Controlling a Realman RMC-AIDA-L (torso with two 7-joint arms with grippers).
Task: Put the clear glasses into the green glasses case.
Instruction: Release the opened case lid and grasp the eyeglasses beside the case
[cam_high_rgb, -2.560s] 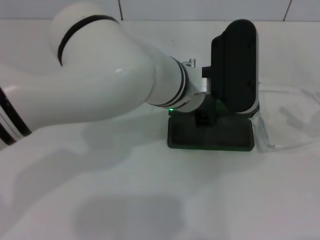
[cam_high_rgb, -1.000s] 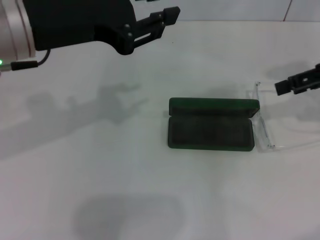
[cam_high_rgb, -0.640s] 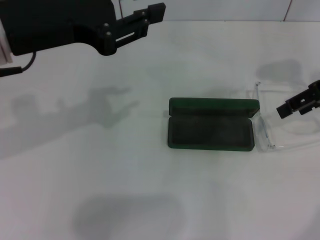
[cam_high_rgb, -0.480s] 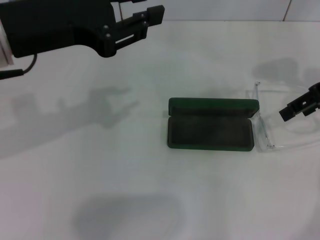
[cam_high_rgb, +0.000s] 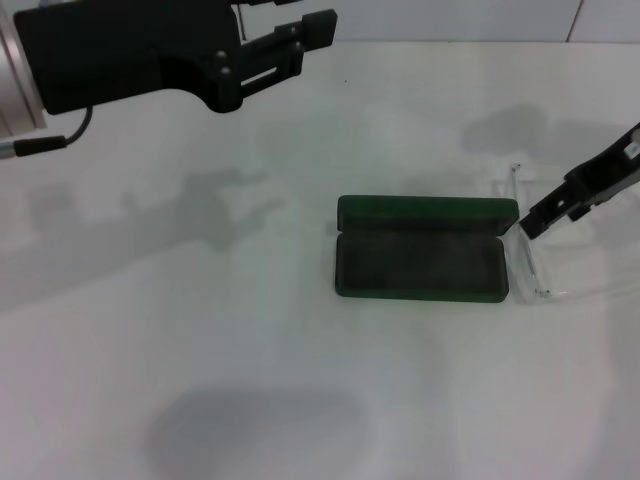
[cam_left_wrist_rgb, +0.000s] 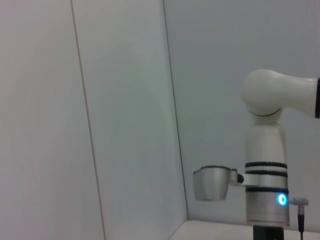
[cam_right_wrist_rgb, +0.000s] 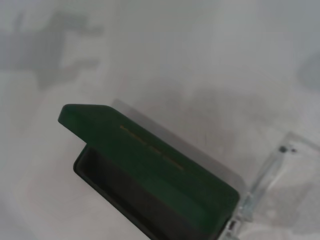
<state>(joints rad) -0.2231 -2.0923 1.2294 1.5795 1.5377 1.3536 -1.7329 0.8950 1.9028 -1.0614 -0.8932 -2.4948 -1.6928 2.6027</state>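
Note:
The green glasses case (cam_high_rgb: 420, 262) lies open at the middle of the white table, its lid (cam_right_wrist_rgb: 150, 145) standing up at the far side and showing gold lettering. The dark lining inside holds nothing. The clear glasses (cam_high_rgb: 530, 265) lie on the table right against the case's right end, and they also show beside the lid as the glasses (cam_right_wrist_rgb: 265, 175) in the right wrist view. My right gripper (cam_high_rgb: 535, 222) reaches in from the right edge, its tip just above the glasses near the lid's right corner. My left gripper (cam_high_rgb: 315, 40) hangs open and holding nothing, high at the far left.
The white table (cam_high_rgb: 250, 350) spreads bare around the case, with a tiled wall behind it. The left arm's shadow falls on the table left of the case. The left wrist view shows only wall panels and a white arm (cam_left_wrist_rgb: 265, 175).
My right gripper has come in from the right edge and moved left to the case's right end, over the glasses. The left gripper has risen far up from over the case to the top left.

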